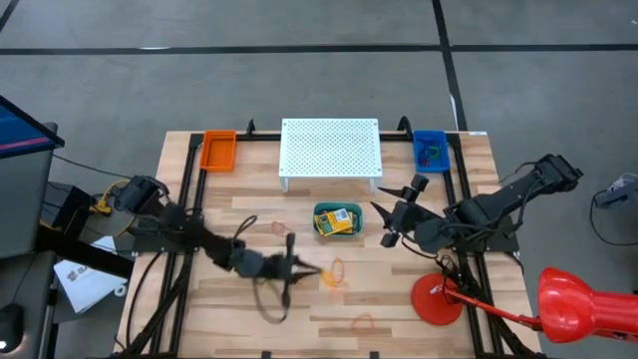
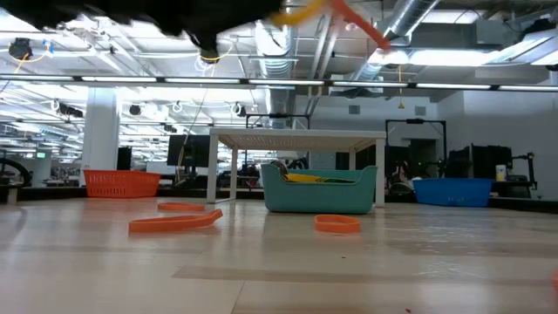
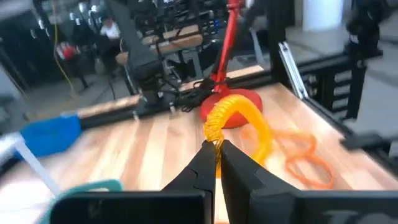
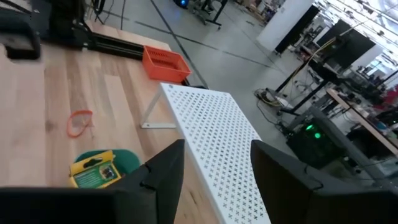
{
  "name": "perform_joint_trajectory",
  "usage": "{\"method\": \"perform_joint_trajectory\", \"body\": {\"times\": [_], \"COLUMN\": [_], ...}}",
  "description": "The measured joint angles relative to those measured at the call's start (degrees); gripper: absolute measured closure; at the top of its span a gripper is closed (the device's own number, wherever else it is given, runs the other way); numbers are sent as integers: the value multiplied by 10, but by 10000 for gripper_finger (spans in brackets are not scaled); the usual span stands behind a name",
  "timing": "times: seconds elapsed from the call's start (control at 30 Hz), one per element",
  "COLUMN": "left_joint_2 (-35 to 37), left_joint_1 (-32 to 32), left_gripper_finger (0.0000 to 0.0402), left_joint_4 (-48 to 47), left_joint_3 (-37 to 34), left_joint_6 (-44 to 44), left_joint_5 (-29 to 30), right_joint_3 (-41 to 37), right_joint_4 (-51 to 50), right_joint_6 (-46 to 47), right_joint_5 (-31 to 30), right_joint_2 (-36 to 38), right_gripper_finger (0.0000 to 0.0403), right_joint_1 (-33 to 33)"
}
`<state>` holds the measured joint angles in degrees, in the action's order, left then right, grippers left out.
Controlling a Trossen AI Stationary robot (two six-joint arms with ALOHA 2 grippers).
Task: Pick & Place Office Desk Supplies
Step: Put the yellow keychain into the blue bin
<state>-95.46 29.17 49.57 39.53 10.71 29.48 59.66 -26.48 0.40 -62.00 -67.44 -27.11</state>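
My left gripper (image 1: pixel 302 269) hovers over the table's middle, near side, shut on a yellow-orange rubber band (image 3: pixel 239 118). More orange bands lie flat on the wood (image 1: pixel 339 269) (image 1: pixel 361 322) (image 1: pixel 277 227). A yellow-and-green crayon box (image 1: pixel 337 219) lies inside a green tray (image 1: pixel 321 211) in front of the white stand. My right gripper (image 1: pixel 392 217) hangs open just right of the tray, touching nothing; its wrist view shows the box (image 4: pixel 94 171) below its spread fingers. My left gripper pinches the yellow-orange band at one end of its loop (image 3: pixel 215 138) between both fingertips (image 3: pixel 202 163). The rest of the loop arches out beyond the tips. The band is lifted clear of the table, showing high up in the low view (image 2: pixel 298 13).
The white perforated stand (image 1: pixel 330 148) sits at the far middle, with an orange bin (image 1: pixel 217 150) to its left and a blue bin (image 1: pixel 431 150) to its right. A red round disc (image 1: pixel 439 299) with a red arm stands near right. Bare wood lies near left.
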Motion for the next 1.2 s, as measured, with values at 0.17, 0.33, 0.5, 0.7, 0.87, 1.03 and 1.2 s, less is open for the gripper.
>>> {"method": "perform_joint_trajectory", "body": {"times": [0.17, 0.33, 0.5, 0.7, 0.87, 1.03, 1.2], "left_joint_2": [34, 43, 43, 44, 44, 44, 44], "left_joint_1": [21, 12, -1, -41, -99, -153, -185], "left_gripper_finger": [399, 400, 400, 400, 399, 400, 400], "left_joint_4": [-85, -59, 101, 261, 330, 347, 352], "left_joint_3": [0, 0, 0, 0, 0, 0, 1], "left_joint_6": [32, 5, 45, 68, 9, -77, -147], "left_joint_5": [99, 109, 117, 81, -29, -116, -135], "right_joint_3": [0, 0, 0, 0, 0, 1, 1], "right_joint_4": [24, 56, 60, 61, 75, 153, 263], "right_joint_6": [-22, -40, -40, -67, -145, -258, -410], "right_joint_5": [0, 10, 39, 59, 69, 27, -52], "right_joint_2": [0, 0, -4, -14, -40, -90, -149], "right_gripper_finger": [223, 223, 223, 223, 223, 223, 223], "right_joint_1": [3, 7, 5, -11, -42, -75, -86]}}
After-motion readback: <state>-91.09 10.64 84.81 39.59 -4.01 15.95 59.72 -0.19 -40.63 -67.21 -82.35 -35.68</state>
